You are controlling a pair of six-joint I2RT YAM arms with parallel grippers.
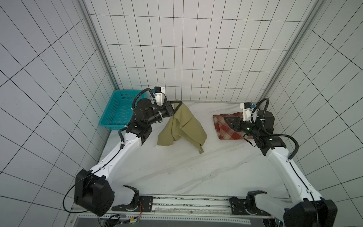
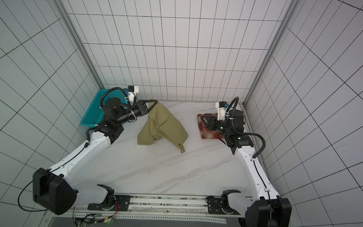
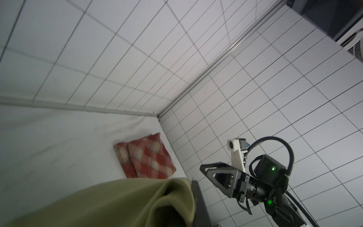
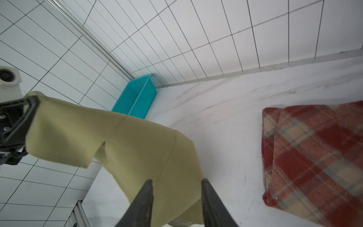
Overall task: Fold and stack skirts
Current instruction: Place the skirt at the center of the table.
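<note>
Marble table (image 1: pixel 195 170), bearing both garments. Olive-khaki skirt (image 1: pixel 182 126) mid-table, hoisted by one corner, lower part crumpled on the surface. Plaid skirt (image 1: pixel 221 130) folded flat near the far right corner. Probably best done by catching a second corner of the olive cloth, pulling it taut, then laying it flat before creasing. Left gripper (image 1: pixel 176 103) clamped tight on the raised olive corner. Right gripper (image 4: pixel 176 181) partly parted, empty, hovering over the plaid skirt.

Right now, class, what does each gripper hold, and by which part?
The left gripper pinches the olive skirt by an upper edge, the rest hanging. The right gripper is open, empty.
</note>
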